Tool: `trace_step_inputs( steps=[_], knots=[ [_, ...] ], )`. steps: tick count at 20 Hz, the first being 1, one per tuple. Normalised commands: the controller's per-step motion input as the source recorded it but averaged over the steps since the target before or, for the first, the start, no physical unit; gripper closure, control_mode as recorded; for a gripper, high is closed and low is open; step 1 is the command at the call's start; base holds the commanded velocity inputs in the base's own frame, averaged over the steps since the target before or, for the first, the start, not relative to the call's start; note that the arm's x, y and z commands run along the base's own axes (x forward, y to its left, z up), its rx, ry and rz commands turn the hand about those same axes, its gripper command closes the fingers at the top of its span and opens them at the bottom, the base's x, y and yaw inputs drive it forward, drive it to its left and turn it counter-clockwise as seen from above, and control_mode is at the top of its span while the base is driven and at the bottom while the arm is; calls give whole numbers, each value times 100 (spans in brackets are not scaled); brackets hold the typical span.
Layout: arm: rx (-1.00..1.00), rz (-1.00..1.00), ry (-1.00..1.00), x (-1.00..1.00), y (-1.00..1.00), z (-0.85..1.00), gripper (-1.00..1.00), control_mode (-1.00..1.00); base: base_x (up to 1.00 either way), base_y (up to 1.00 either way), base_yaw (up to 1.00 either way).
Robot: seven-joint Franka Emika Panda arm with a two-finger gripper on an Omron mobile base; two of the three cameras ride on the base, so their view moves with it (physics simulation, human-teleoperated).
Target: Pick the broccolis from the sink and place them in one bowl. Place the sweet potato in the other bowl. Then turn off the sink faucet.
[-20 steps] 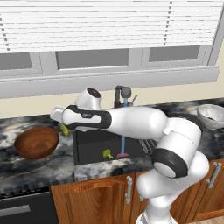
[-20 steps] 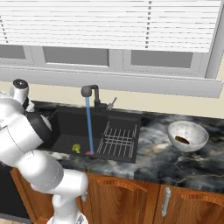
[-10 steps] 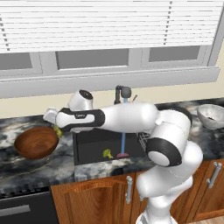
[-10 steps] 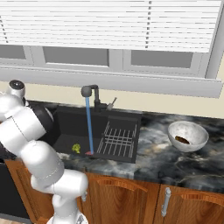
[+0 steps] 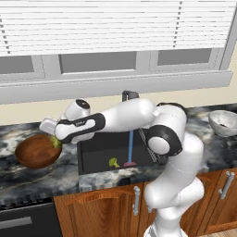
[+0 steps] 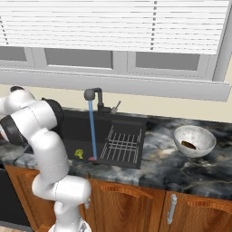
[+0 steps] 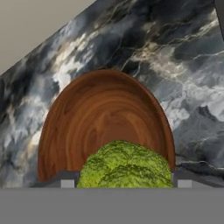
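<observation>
The arm stretches out toward nine o'clock in the left base view, and the gripper (image 5: 54, 139) hangs right over the wooden bowl (image 5: 37, 150), at the bowl's two o'clock rim. Clamped between its fingers is a broccoli floret (image 5: 56, 142), a spot of yellow-green just above the bowl's edge. From the hand view the bumpy green head of that floret (image 7: 127, 170) sits at six o'clock, pinched between the two finger tips, with the glossy reddish-brown inside of the bowl (image 7: 87, 127) spreading directly behind it. Marbled black countertop (image 7: 183, 78) wraps the bowl from twelve round to four o'clock.

Over in the sink (image 5: 99, 152), the second broccoli (image 5: 113, 162) lies on the black floor, just at nine o'clock of the spot where the blue water stream (image 5: 130, 147) lands. The right base view shows the same floret (image 6: 79, 153) at nine o'clock of the stream (image 6: 92, 129), and the faucet (image 6: 95, 97) is running. The grey wire rack (image 6: 122, 144) covers the three o'clock side of the basin.

At far three o'clock on the counter sits the pale speckled bowl (image 6: 195, 140), with the sweet potato (image 6: 188, 145) lying dark inside it, well apart from the sink.
</observation>
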Motion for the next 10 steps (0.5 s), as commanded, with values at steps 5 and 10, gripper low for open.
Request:
trace_step_inputs(
  steps=[5,10],
  knots=[
    [0,0,6,23,33,-22,100,-100,0,0,0],
    [-1,0,6,22,35,-19,100,-100,0,0,0]
  ],
)
